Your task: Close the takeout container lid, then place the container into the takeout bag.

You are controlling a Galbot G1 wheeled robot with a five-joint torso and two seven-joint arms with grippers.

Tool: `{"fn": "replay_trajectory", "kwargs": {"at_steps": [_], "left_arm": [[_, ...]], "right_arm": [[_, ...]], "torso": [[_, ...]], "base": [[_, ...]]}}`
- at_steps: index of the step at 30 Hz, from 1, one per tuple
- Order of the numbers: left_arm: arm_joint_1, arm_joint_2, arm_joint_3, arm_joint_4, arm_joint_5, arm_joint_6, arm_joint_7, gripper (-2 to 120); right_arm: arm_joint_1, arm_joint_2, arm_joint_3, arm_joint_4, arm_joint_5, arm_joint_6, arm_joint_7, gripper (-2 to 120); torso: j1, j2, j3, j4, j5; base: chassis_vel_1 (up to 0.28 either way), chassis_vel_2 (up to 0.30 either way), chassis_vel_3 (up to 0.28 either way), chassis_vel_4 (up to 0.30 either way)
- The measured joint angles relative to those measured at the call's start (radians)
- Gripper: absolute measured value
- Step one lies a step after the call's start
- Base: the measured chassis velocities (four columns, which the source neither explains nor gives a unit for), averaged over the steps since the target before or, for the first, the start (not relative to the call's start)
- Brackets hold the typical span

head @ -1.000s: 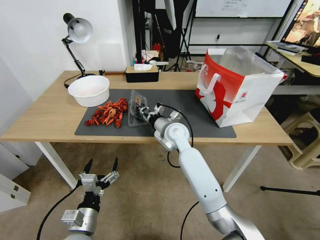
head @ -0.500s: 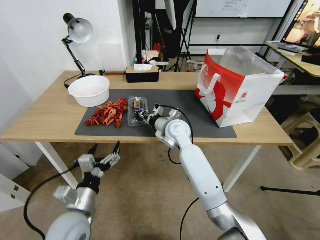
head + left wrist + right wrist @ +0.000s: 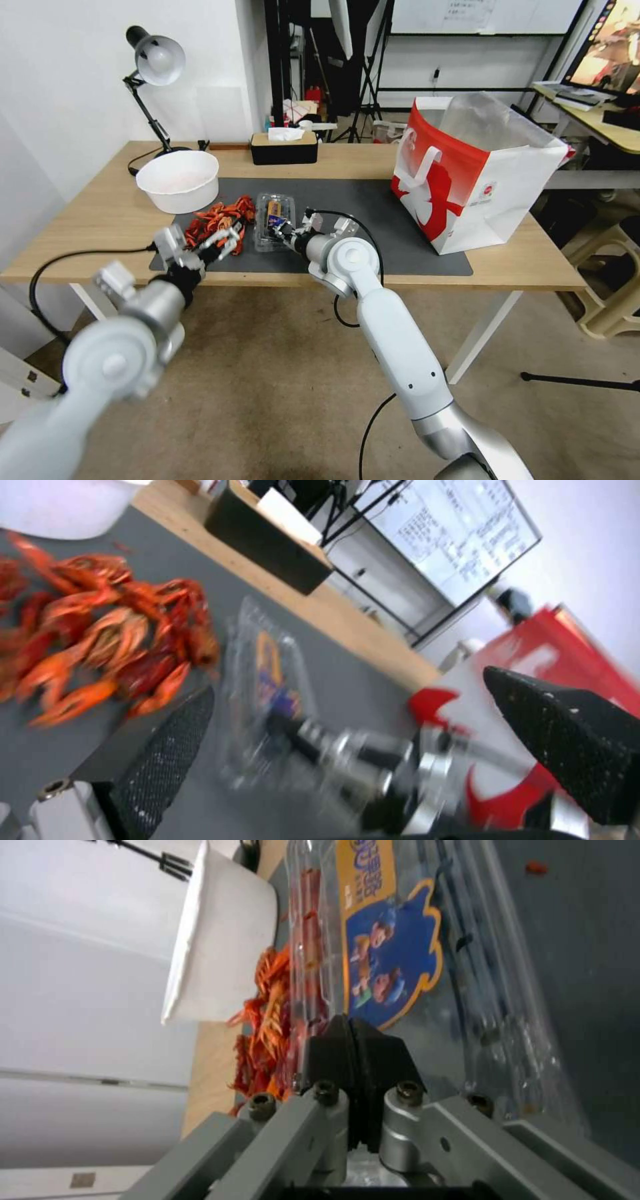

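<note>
The right gripper (image 3: 350, 1040) has its two black fingers (image 3: 380, 1060) pressed tight together, with no gap between them. They sit on the near edge of the lid (image 3: 393, 940), but it is hard to tell if a thin bit of plastic is pinched between them. Just past the fingertips is the lid's label, orange and blue with small cartoon people. The lid lies flat on top of the takeout container (image 3: 273, 213) — the box looks closed. The box rests on the dark gray mat (image 3: 373, 200).

The left gripper (image 3: 373, 715) has its fingers spread wide. One black finger (image 3: 170, 750) is well above the mat near the box, and the other finger (image 3: 567, 740) is far across from it. Between them you can see the clear box and the right gripper's metal wrist. In the head view this gripper (image 3: 217, 237) hangs over the front of the mat, over the pile of red crawfish (image 3: 217, 217).

The crawfish lie right beside the box, on the side away from the right arm. Behind them stands a white bowl (image 3: 179, 179).

Far on the other side of the right gripper stands the takeout bag (image 3: 477, 177), red and white — its top is open. It is well apart from the box, at the end of the wooden table (image 3: 100, 227).
</note>
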Motion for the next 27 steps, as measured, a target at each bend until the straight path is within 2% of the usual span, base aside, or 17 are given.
{"fn": "replay_trajectory", "kwargs": {"at_steps": [2, 4, 6, 7, 10, 11, 15, 16, 18, 20, 24, 25, 27], "left_arm": [[-0.131, 0.007, 0.022, 0.081, -0.145, 0.025, -0.024, 100], [-0.140, 0.007, 0.025, 0.089, -0.153, 0.028, -0.024, 100], [-0.227, 0.008, 0.044, 0.172, -0.208, 0.063, 0.024, 100], [-0.227, 0.008, 0.044, 0.172, -0.208, 0.063, 0.024, 100], [-0.315, 0.012, 0.071, 0.254, -0.275, 0.125, 0.053, 100], [-0.315, 0.012, 0.071, 0.254, -0.275, 0.125, 0.053, 100], [-0.397, 0.008, 0.093, 0.347, -0.327, 0.219, 0.086, 100], [-0.397, 0.008, 0.093, 0.347, -0.327, 0.219, 0.086, 100], [-0.437, 0.005, 0.117, 0.401, -0.331, 0.255, 0.095, 100], [-0.449, 0.004, 0.125, 0.415, -0.331, 0.260, 0.096, 100], [-0.538, -0.010, 0.187, 0.528, -0.322, 0.302, 0.125, 100], [-0.538, -0.010, 0.187, 0.528, -0.322, 0.302, 0.125, 100], [-0.577, -0.011, 0.220, 0.579, -0.312, 0.326, 0.140, 100]], "right_arm": [[-0.001, 0.000, -0.002, 0.003, 0.002, -0.010, 0.010, 0], [-0.001, 0.000, -0.002, 0.004, 0.002, -0.010, 0.010, 0], [-0.003, 0.000, -0.001, 0.006, 0.005, -0.014, 0.011, 0], [-0.003, 0.000, -0.001, 0.006, 0.005, -0.014, 0.011, 0], [-0.002, 0.000, -0.002, 0.008, 0.010, -0.017, 0.012, 0], [-0.002, 0.000, -0.002, 0.008, 0.010, -0.017, 0.012, 0], [0.006, 0.000, -0.014, 0.002, 0.011, -0.021, 0.012, 0], [0.006, 0.000, -0.014, 0.002, 0.011, -0.021, 0.012, 0], [0.010, 0.000, -0.021, -0.003, 0.011, -0.023, 0.012, 0], [0.011, 0.000, -0.022, -0.004, 0.011, -0.023, 0.012, 0], [0.011, 0.000, -0.031, 0.000, 0.012, -0.028, 0.011, 0], [0.011, 0.000, -0.031, 0.000, 0.012, -0.028, 0.011, 0], [0.010, 0.000, -0.033, 0.001, 0.012, -0.029, 0.010, 0]], "torso": [[0.000, 0.000, 0.000, -0.0004, 0.0000], [0.000, 0.000, 0.000, -0.0003, 0.0000], [0.000, 0.000, 0.000, 0.0001, -0.0001], [0.000, 0.000, 0.000, 0.0001, -0.0001], [0.000, 0.000, 0.000, 0.0001, 0.0000], [0.000, 0.000, 0.000, 0.0001, 0.0000], [0.000, 0.000, 0.000, -0.0001, 0.0000], [0.000, 0.000, 0.000, -0.0001, 0.0000], [0.000, 0.000, 0.000, 0.0005, 0.0000], [0.000, 0.000, 0.000, 0.0003, 0.0000], [0.000, 0.000, 0.000, -0.0001, 0.0000], [0.000, 0.000, 0.000, -0.0001, 0.0000], [0.000, 0.000, 0.000, 0.0002, 0.0000]], "base": [[0.000, 0.000, 0.000, 0.000], [0.000, 0.000, 0.000, 0.000], [0.000, 0.000, 0.000, 0.000], [0.000, 0.000, 0.000, 0.000], [0.000, 0.000, 0.000, 0.000], [0.000, 0.000, 0.000, 0.000], [0.000, 0.000, 0.000, 0.000], [0.000, 0.000, 0.000, 0.000], [0.000, 0.000, 0.000, 0.000], [0.000, 0.000, 0.000, 0.000], [0.000, 0.000, 0.000, 0.000], [0.000, 0.000, 0.000, 0.000], [0.000, 0.000, 0.000, 0.000]]}}
